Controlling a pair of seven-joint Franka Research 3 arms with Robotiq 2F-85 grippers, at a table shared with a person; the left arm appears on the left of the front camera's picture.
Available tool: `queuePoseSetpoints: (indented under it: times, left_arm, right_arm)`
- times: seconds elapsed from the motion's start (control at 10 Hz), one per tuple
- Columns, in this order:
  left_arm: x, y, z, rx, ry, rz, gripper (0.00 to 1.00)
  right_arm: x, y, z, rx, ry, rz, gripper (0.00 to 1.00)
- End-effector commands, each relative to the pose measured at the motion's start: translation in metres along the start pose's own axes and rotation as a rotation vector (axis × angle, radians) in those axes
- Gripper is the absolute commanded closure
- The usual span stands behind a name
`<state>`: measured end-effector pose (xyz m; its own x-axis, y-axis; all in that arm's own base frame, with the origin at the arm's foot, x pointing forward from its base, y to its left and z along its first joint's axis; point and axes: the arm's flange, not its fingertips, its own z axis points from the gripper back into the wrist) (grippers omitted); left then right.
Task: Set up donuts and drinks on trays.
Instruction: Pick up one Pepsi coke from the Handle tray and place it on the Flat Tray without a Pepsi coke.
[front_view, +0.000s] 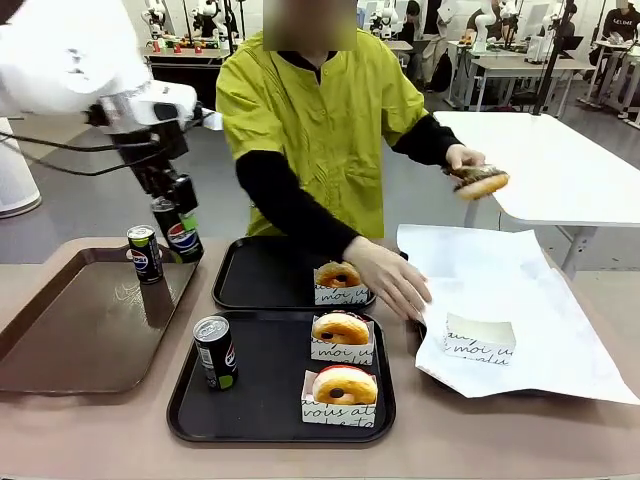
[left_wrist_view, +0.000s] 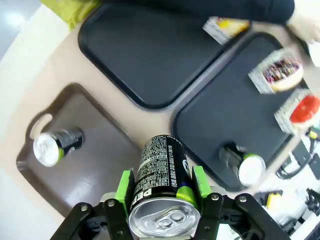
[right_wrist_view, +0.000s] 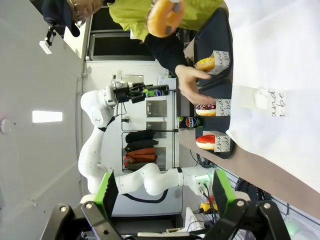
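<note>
**Front view**
- Surface: tan table (front_view: 90, 435) with a person in a yellow-green top at the far side; white tables and other workstations stand behind.
- Left gripper: the left gripper (front_view: 172, 212) is clamped on the held can (front_view: 184, 238), which is upright and lifted over the far right corner of the brown tray (front_view: 70, 340).
- Brown tray: one loose can (front_view: 145, 253) stands on it, near the held can.
- Near black tray (front_view: 270, 400): a standing can (front_view: 214, 352) at its left and two sleeved donuts (front_view: 340, 330) at its right.
- Far black tray (front_view: 255, 275): one far donut (front_view: 338, 277) in its sleeve.
- Person: one hand (front_view: 392, 280) rests by the trays' right edge. The other hand (front_view: 462, 158) holds a raised donut (front_view: 481, 181) in the air.
- White paper (front_view: 540, 290): an empty sleeve (front_view: 478, 340) lies on it.

**Left wrist view**
- Left gripper: the green pads (left_wrist_view: 125, 185) press on both sides of the held can (left_wrist_view: 162, 170), silver top towards the camera.
- Below: the brown tray (left_wrist_view: 100, 165) with the loose can (left_wrist_view: 56, 146). The near black tray (left_wrist_view: 215, 115) holds the standing can (left_wrist_view: 242, 162) and donuts (left_wrist_view: 280, 72).

**Right wrist view**
- Right gripper: the right gripper (right_wrist_view: 165, 186) has its fingers wide apart, with nothing between them and touching nothing.
- Farther off: the left arm holds the held can (right_wrist_view: 156, 92) away from the table, and the raised donut (right_wrist_view: 165, 17) is in the person's hand.
</note>
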<state>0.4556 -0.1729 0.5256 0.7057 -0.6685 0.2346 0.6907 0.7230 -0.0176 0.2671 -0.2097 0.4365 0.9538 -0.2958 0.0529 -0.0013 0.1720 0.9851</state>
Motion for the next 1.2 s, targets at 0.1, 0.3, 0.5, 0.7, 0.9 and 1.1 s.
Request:
queuePoseSetpoints:
  times: [0.1,0.3,0.5,0.7,0.9,1.1]
  left_arm:
    - [-0.134,-0.025,0.049,-0.111,-0.168,-0.084,0.42]
    - [-0.13,-0.017,0.044,-0.102,-0.168,-0.073,0.42]
    - [-0.147,-0.023,0.047,-0.101,-0.161,-0.066,0.42]
    - [-0.147,-0.023,0.047,-0.101,-0.161,-0.066,0.42]
    - [-0.147,-0.023,0.047,-0.101,-0.161,-0.066,0.42]
    - [-0.147,-0.023,0.047,-0.101,-0.161,-0.066,0.42]
  right_arm:
    - [0.0,0.0,-0.001,0.021,-0.01,0.011,0.0]
    - [0.0,0.0,-0.001,0.021,-0.01,0.011,0.0]
    - [0.0,0.0,-0.001,0.021,-0.01,0.011,0.0]
    - [0.0,0.0,-0.001,0.021,-0.01,0.011,0.0]
    - [0.0,0.0,-0.001,0.021,-0.01,0.011,0.0]
    - [0.0,0.0,-0.001,0.021,-0.01,0.011,0.0]
